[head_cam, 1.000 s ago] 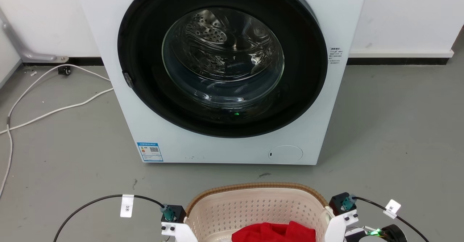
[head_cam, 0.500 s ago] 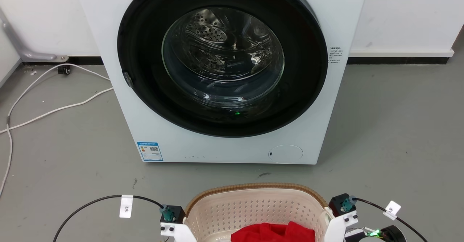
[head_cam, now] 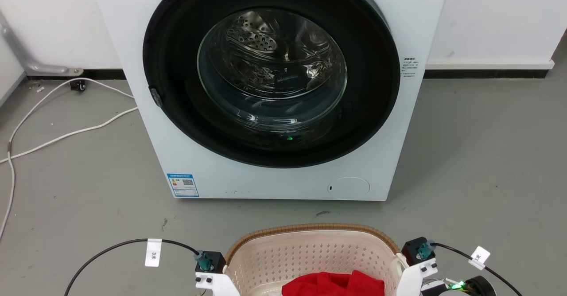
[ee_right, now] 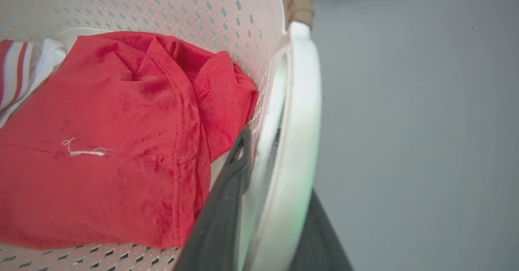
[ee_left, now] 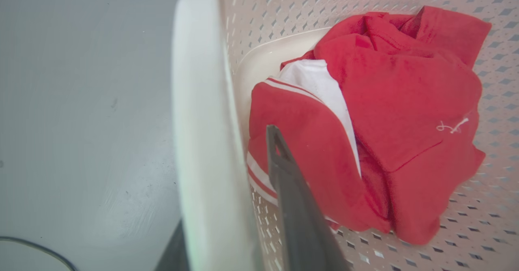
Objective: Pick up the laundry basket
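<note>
Cream laundry basket (head_cam: pixel 305 254), handles (ee_left: pixel 202 121) between jaws

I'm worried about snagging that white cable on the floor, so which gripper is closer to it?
Left. The left gripper straddles the laundry basket handle on the side of the white cable; the right gripper straddles the far handle, with the basket between.

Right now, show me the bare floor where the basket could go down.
Widest bare floor lies right of the washing machine, back to the wall. A narrower strip runs between the machine's front and the laundry basket's rim. Left of the machine, white cables cross the floor; black cables flank the basket.
</note>
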### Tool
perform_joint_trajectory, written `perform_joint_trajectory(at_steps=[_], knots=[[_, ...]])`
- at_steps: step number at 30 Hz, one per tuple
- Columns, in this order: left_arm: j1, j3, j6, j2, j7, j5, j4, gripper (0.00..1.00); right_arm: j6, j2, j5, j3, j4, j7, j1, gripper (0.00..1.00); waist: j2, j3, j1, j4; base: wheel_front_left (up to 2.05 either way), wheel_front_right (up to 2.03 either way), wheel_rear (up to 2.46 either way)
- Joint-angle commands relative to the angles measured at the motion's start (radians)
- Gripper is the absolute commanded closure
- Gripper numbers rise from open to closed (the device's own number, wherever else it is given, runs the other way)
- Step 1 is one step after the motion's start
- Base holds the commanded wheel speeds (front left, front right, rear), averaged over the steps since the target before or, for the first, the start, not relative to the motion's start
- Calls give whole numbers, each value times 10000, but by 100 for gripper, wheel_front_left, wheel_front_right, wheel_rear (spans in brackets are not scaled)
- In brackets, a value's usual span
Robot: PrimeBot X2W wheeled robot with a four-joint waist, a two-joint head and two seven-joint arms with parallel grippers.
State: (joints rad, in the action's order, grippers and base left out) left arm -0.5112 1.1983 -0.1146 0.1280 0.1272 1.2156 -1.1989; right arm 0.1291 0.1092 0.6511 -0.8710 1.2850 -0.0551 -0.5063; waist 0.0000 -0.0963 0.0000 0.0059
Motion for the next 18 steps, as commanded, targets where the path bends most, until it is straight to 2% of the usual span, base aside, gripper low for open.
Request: perform_joint_trajectory(at_steps=[1, 18], knots=[[-48, 133, -281, -109, 13, -44, 120, 100, 28, 3, -6, -71, -75, 144, -234, 100, 0, 5, 0, -3, 0, 0, 0], [-84, 328, -282, -97, -50, 214, 133, 100, 28, 59, 315, -408, -23, 271, -295, 100, 0, 1, 0, -38, 0, 0, 0]])
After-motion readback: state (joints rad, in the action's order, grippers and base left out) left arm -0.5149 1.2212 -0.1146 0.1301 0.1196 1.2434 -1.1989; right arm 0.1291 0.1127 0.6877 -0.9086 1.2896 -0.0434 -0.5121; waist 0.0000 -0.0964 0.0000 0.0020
